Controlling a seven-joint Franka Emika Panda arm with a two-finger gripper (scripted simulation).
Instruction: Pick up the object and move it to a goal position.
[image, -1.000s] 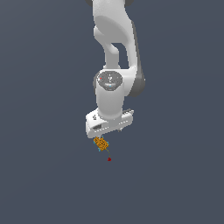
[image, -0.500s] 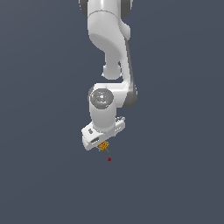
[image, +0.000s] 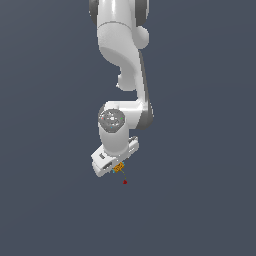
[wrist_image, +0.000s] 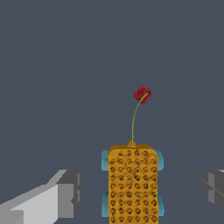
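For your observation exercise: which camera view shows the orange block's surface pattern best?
The wrist view: the orange block fills the foreground, showing its rows of bumps and cyan side patches. The exterior view shows only a tiny orange speck beneath the claw.

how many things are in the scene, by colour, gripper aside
orange-yellow: 1, the patterned block lying between the open gripper fingers, touching neither
red: 0, the small red dot beyond the block is joined to it by a green cord
total: 1
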